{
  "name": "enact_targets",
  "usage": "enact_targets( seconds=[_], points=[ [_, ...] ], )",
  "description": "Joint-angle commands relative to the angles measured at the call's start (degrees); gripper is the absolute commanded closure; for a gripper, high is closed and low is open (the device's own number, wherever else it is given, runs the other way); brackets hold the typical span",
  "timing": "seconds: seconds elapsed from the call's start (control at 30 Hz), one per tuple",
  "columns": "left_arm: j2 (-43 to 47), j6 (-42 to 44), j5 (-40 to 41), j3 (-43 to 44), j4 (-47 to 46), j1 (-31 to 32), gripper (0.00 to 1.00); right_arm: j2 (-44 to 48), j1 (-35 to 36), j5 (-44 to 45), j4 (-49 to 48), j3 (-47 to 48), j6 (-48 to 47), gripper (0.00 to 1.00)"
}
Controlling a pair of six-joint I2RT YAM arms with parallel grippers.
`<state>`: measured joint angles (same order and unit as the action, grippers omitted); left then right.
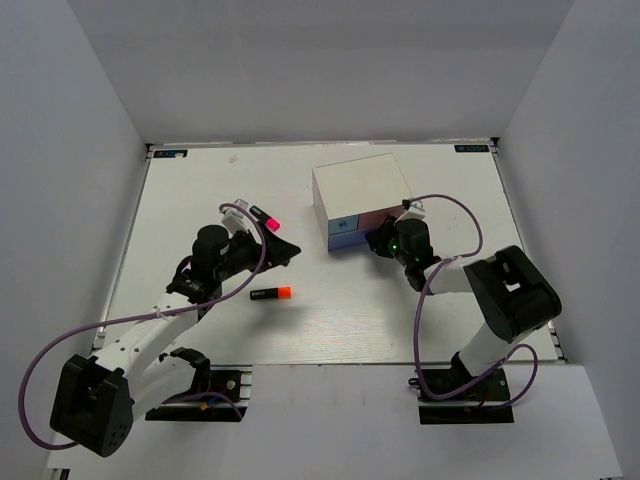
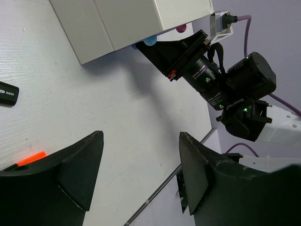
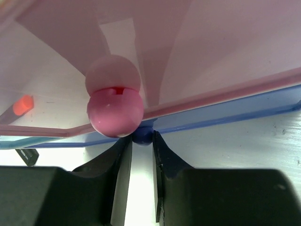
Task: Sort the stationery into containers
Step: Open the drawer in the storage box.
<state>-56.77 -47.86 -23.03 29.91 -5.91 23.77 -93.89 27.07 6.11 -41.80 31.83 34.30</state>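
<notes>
The right gripper is clamped on the dark blue knob of the wide blue-purple drawer, just under the pink knob. The white-topped box stands toward the desk's far edge, a little right of the middle. The left gripper hangs mid-desk, its fingers wide apart, between the pink-capped highlighter and the orange-capped highlighter.

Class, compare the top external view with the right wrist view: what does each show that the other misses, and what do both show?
Only top external: the small box's white top, the black highlighter with a pink cap, and the left hand. Only right wrist: the round pink knob and, below it, the small dark blue round knob, seemingly pinched between fingertips. Both: the right hand at the box's drawer fronts, and the orange cap of a second black highlighter.
</notes>
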Motion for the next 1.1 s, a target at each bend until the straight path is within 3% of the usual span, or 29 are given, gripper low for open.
enact_targets(
  seconds=[0.0,0.17,0.27,1.07],
  points=[
    [0.8,0.7,0.3,1.3,0.4,0.2,0.25,-0.2,0.1,0.2,-5.2,1.8,-0.1,0.81],
    [0.8,0.7,0.3,1.3,0.4,0.2,0.25,0.8,0.0,0.1,-5.0,0.9,0.0,0.78],
    [0.8,0.7,0.3,1.3,0.4,0.2,0.25,1.5,0.1,-0.2,-4.8,-0.4,-0.2,0.86],
    [0.8,0.7,2.7,1.3,3.9,0.2,0.25,17.0,0.4,-4.6,3.0,-13.9,1.6,0.86]
  ],
)
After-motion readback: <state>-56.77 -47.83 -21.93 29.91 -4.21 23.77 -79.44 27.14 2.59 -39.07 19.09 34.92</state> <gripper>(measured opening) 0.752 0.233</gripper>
